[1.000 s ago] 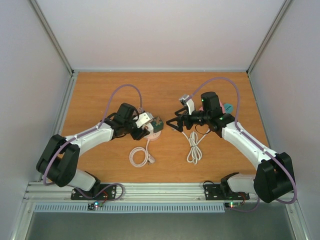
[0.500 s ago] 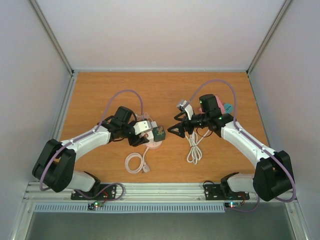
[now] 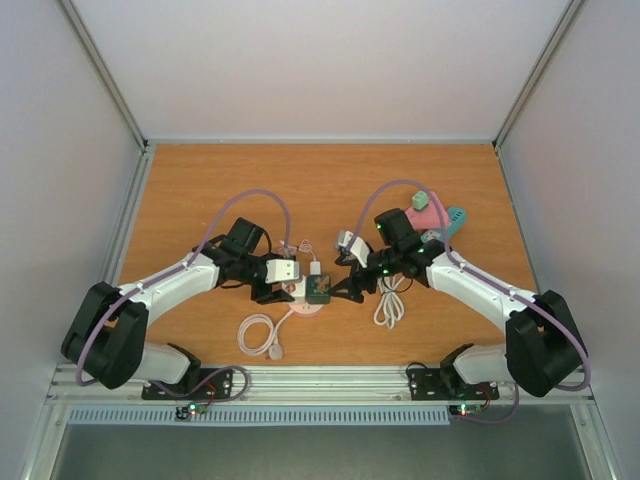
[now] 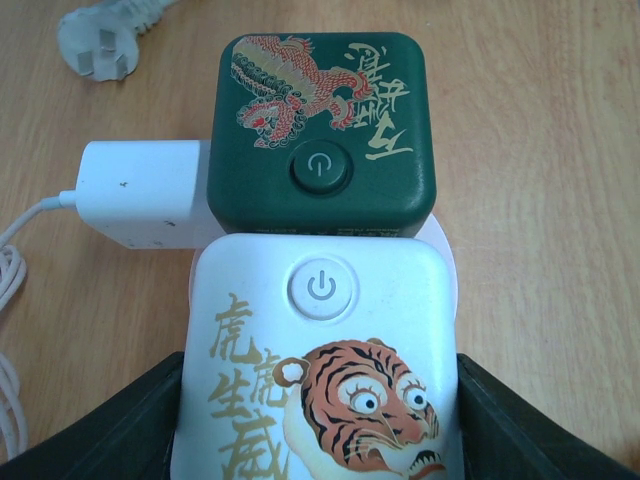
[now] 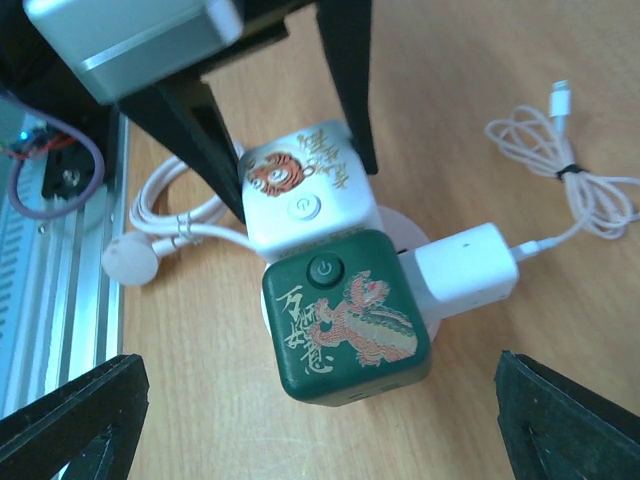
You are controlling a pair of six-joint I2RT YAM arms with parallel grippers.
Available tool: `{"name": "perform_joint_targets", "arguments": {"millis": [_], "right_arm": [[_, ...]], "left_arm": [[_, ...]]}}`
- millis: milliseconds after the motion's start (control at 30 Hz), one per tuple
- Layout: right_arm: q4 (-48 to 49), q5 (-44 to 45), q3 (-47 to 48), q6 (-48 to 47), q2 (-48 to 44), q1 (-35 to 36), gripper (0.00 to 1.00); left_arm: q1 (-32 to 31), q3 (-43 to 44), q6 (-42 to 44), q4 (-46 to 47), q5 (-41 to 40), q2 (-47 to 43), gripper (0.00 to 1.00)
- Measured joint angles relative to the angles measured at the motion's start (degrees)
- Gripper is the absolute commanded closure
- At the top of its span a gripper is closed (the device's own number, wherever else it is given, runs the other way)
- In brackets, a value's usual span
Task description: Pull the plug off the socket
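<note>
Overhead, my left tool point(image 3: 292, 290) clamps the white tiger-printed cube socket point(image 3: 299, 291) on the wooden desk point(image 3: 200, 190). Left wrist: a white plastic plug point(image 4: 135, 193) sits beside the dark green dragon-printed cube socket point(image 4: 322, 130). Right wrist: my right tool point(image 5: 320, 420) gapes wide, empty.

Bare orange wooden tabletop point(image 3: 330, 190) is lying open far of the white square plug point(image 3: 315, 268); the white tiger-printed cube point(image 4: 320, 380) is blocking its near-left side.

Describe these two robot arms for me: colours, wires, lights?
The left arm and right arm have white links and black joints, each trailing a lilac cable. The left end effector and right end effector are black, with silver camera boxes behind. Green lights dot the right arm.
</note>
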Motion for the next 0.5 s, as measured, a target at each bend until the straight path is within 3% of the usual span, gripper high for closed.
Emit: {"name": "perform_joint_targets", "arguments": {"millis": [500], "right_arm": [[10.3,5.8,-2.3,-2.1,5.0,5.6,0.08]], "left_arm": [[0.0,-0.7,2.9,1.0,1.5,0.3,0.63]]}}
